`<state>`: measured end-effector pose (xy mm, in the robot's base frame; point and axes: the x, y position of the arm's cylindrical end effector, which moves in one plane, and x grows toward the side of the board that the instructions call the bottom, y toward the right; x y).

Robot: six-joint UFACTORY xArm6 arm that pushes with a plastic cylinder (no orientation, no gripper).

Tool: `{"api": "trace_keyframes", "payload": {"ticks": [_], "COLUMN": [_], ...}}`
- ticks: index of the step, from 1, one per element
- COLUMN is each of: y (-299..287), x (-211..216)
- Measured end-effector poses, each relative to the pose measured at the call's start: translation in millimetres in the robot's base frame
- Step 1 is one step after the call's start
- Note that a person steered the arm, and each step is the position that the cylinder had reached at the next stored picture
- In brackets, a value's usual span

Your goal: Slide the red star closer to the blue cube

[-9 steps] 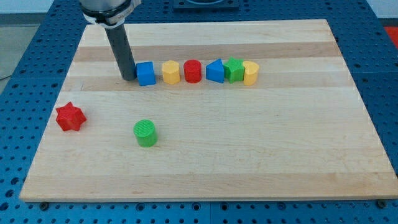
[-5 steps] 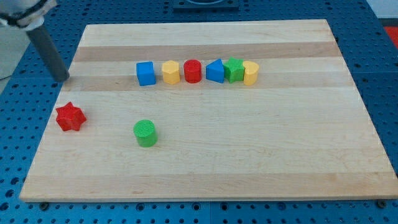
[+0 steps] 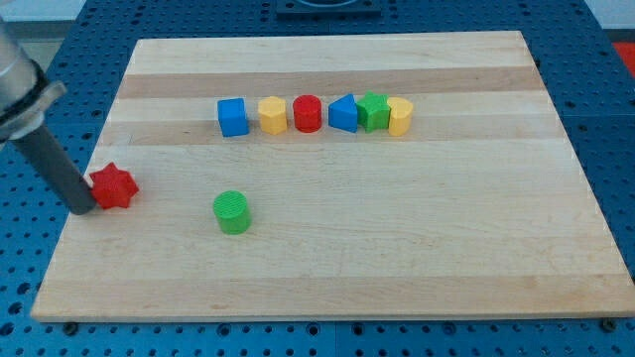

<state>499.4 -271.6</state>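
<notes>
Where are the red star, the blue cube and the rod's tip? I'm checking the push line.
red star (image 3: 113,186), camera view, middle of its top face.
blue cube (image 3: 232,116), camera view, middle of the block.
my tip (image 3: 82,208), camera view, rod's very end, against the star's left side.

Lab bench: wooden board (image 3: 397,258) on blue perforated table (image 3: 30,258).

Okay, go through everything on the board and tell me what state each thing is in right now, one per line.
my tip: down on the board, against the red star's left side
red star: flat, near the board's left edge
blue cube: upright, left end of the row
yellow block: in the row, apart from its neighbours
red cylinder: upright
blue triangular block: touching the green block
green block: touching the blocks on both sides
yellow block: right end of the row
green cylinder: upright, alone
</notes>
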Motion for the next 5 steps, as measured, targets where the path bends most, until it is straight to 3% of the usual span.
{"api": "trace_keyframes", "payload": {"ticks": [2,4,5], "y": [106.2,89.9,85.9], "x": [-14.7,-68.5,-49.3]}}
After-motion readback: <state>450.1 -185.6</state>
